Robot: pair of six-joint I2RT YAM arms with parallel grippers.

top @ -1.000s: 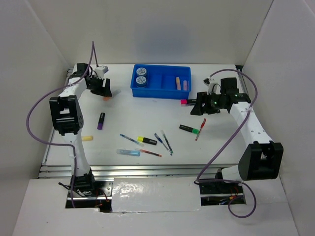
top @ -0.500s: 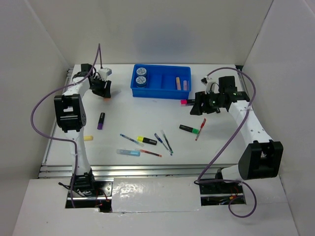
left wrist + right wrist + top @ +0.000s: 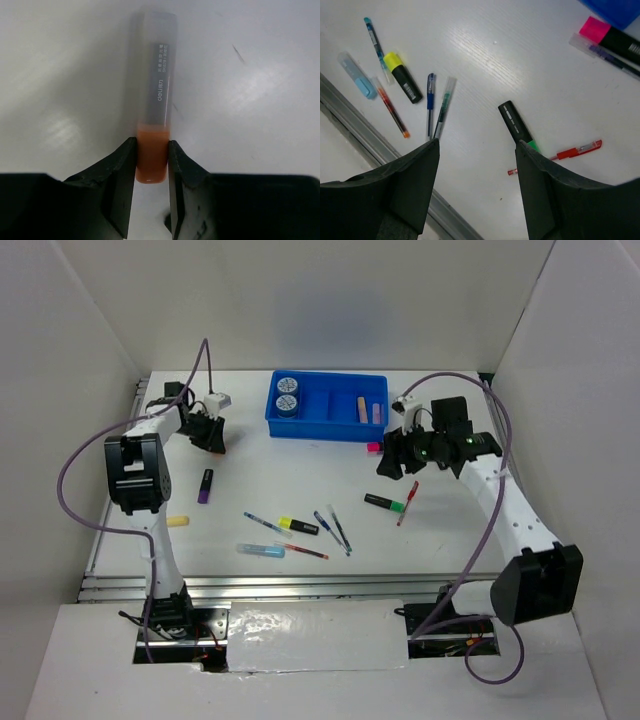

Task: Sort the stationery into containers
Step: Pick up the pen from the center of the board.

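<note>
Pinching the orange highlighter (image 3: pixel 157 85) by its orange end, the left gripper (image 3: pixel 151 155) stands narrow, a finger (image 3: pixel 120 170) pressed to each side; the barrel lies on the table (image 3: pixel 260 100), pointing to 12 o'clock from the fingers. Seen from above, the blue tray (image 3: pixel 327 431) lies near, at its 3 o'clock. The right gripper (image 3: pixel 476 147) hangs wide, empty.
</note>
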